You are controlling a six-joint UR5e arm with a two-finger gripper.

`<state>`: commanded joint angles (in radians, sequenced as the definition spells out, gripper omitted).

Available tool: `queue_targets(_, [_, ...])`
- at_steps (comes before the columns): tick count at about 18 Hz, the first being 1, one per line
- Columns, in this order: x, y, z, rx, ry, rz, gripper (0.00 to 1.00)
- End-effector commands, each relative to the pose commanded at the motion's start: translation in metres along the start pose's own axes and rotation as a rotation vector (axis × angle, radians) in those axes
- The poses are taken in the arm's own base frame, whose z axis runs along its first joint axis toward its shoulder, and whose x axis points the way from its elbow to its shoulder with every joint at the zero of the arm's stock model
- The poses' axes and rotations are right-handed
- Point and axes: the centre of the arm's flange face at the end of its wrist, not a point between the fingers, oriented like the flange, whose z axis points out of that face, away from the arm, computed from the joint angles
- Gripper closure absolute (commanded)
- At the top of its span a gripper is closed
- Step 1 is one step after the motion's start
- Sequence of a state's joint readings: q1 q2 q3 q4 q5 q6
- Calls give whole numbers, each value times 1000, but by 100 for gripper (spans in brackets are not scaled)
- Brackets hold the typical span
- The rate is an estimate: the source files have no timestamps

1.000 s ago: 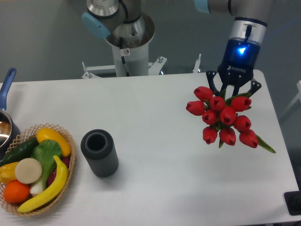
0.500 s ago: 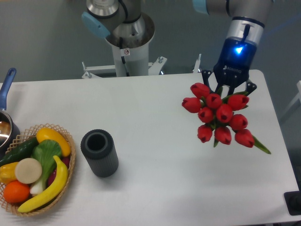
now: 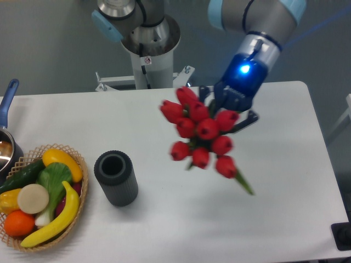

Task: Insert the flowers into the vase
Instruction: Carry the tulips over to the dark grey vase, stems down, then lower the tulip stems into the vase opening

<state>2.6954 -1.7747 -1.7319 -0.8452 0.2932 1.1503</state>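
**Flowers lifted and on the way, vase not yet filled**

Fixed camera: The gripper (image 3: 226, 112) is clamped on the stems of the flowers (image 3: 201, 134), a bunch of red tulips with green stems. The bunch hangs clear of the white table (image 3: 164, 219), above its middle and somewhat toward the right, with the red heads turned toward the camera and a green leaf trailing down to the lower right. The picture is slightly blurred around the bunch.

The vase (image 3: 115, 178) stands upright on the table well to the left of the flowers, its round opening bare and nothing inside it. Just beside it on the left sits a wicker basket (image 3: 74, 153) of toy fruit and vegetables, and a pot (image 3: 6, 148) with a blue handle shows at the far left edge.

Judged from this, the pick-up is done. What is left is most of the job: carrying the bunch over the vase, turning the stems downward, lowering them into the opening and letting go.
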Motion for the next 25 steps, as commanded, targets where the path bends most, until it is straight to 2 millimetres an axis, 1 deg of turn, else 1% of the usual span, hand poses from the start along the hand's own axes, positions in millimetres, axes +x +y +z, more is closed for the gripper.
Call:
queue_targets(1, [2,3,13,18,32,10,72])
queue_targets(2, [5,4,22,45,60,20,72])
queue_targets(5, [6,4,27,99,92,32,72])
queue_targets(8, [20,-4,44,102,127,59,72])
queue_targets(10, [31,-1,58,114,159,60,72])
queue_targets(11, [36,4,63,123,172,60,72])
queue_targets(13, [44,6,70,152,197,73,72])
queue_targets(18, [59,12,82,171,233,58,72])
queue_targets(21, [61,12,82,186,239,58,72])
queue_targets(24, [66,19,88,193,255,41,72])
queue_targets(25, [68,16,89,204,262,42,72])
